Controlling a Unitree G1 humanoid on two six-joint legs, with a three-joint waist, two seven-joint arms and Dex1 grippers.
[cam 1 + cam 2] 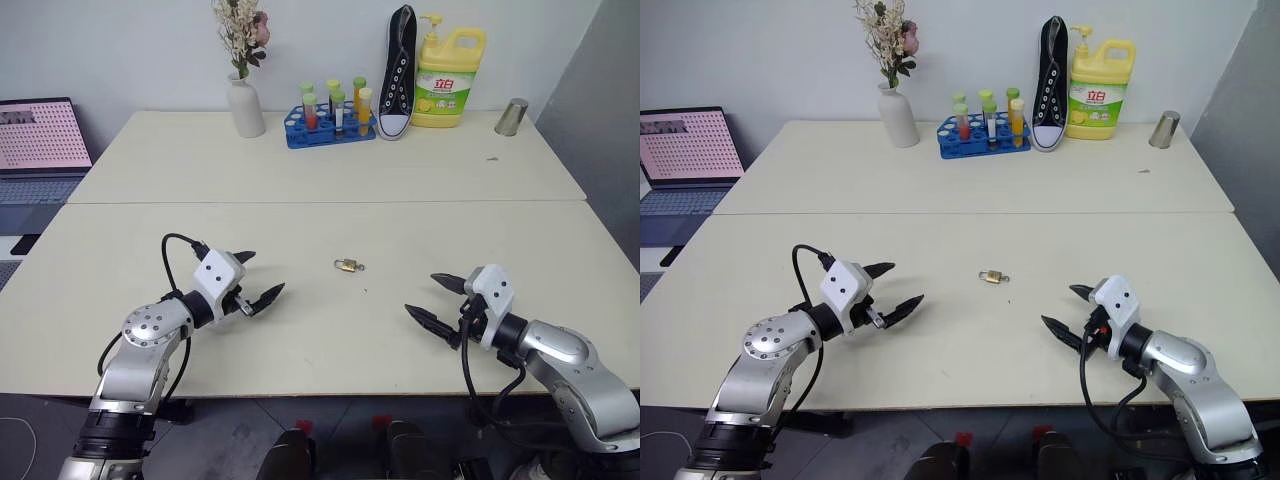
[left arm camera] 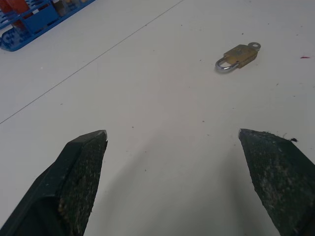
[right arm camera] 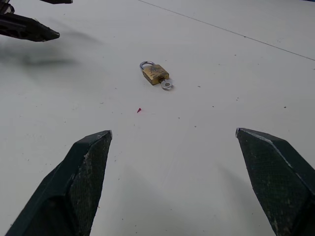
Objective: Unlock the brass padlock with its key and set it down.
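The brass padlock [image 1: 346, 265] lies flat on the cream table, midway between my two arms and a little farther out. Its silvery shackle [image 3: 146, 64] looks closed, and the key [image 3: 166, 85] sticks out of the body's right end. My left gripper [image 1: 257, 279] hovers open to the left of the padlock, fingers pointing toward it. On the right, my right gripper [image 1: 435, 300] is open too, aimed inward. Both are empty and well short of the padlock [image 2: 238, 55].
Along the back edge stand a white vase with dried flowers [image 1: 245, 105], a blue rack of tubes [image 1: 328, 125], a black sneaker [image 1: 399, 70], a yellow detergent bottle [image 1: 449, 78] and a metal cup [image 1: 512, 117]. A laptop [image 1: 40, 140] sits at far left.
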